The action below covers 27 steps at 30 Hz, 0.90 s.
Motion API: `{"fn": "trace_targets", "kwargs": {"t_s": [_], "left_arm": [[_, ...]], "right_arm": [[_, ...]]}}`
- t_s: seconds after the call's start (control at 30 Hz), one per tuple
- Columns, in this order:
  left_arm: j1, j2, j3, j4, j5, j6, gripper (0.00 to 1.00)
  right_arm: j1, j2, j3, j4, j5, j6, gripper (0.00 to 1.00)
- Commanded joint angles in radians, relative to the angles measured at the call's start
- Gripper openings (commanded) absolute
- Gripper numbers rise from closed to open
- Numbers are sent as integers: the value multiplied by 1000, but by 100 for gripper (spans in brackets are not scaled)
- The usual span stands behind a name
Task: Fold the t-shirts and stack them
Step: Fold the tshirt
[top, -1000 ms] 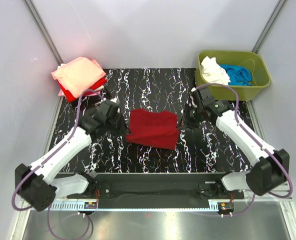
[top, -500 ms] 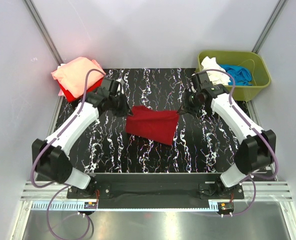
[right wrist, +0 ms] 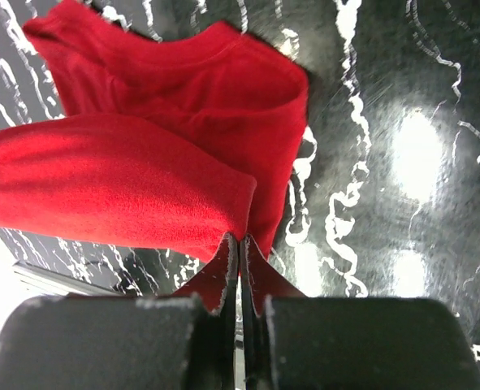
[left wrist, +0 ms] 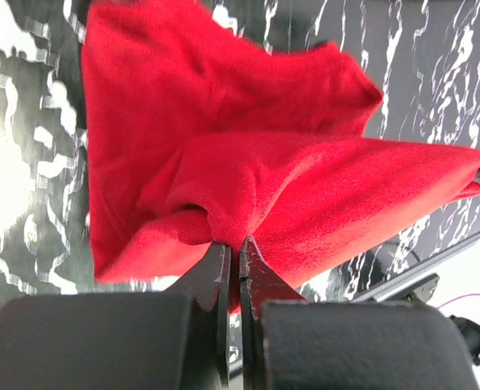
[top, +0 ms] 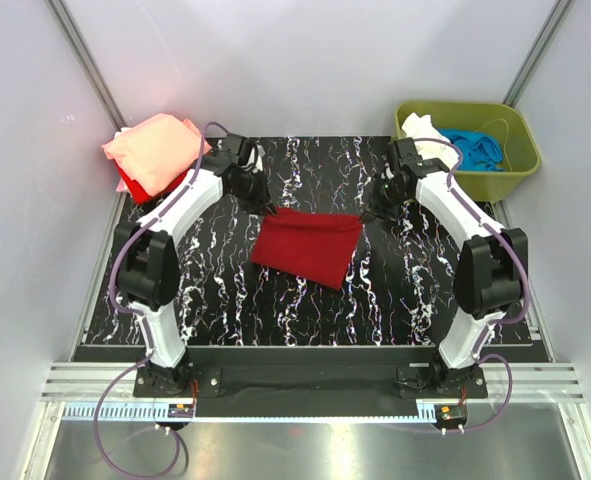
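The dark red t-shirt (top: 307,246) hangs stretched between both grippers above the middle of the black marbled table (top: 415,290). My left gripper (top: 269,210) is shut on its far left corner, and the cloth bunches at the jaws in the left wrist view (left wrist: 233,244). My right gripper (top: 365,217) is shut on its far right corner, seen in the right wrist view (right wrist: 240,240). The shirt's lower part (right wrist: 223,89) rests on the table. A stack of folded shirts, salmon-pink (top: 155,148) over bright red (top: 135,185), lies at the back left.
An olive-green tub (top: 465,180) stands at the back right with a white shirt (top: 425,142) and a blue shirt (top: 475,148) in it. White walls enclose the table on three sides.
Both grippers have moved toward the back of the table and slightly to the right, pulling the dark red shirt's top edge taut and drawing it backward with them.
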Motion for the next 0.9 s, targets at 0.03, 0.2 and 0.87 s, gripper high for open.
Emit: {"fn": "trace_targets", "kwargs": {"t_s": [0.03, 0.2, 0.87], "left_arm": [[22, 97, 160, -14, 43, 40, 0], [33, 198, 252, -37, 52, 47, 0], [151, 582, 827, -301, 74, 112, 44]], "right_arm": [[-44, 59, 59, 43, -22, -34, 0], [-61, 158, 85, 60, -56, -38, 0], [-78, 401, 421, -76, 16, -47, 61]]}}
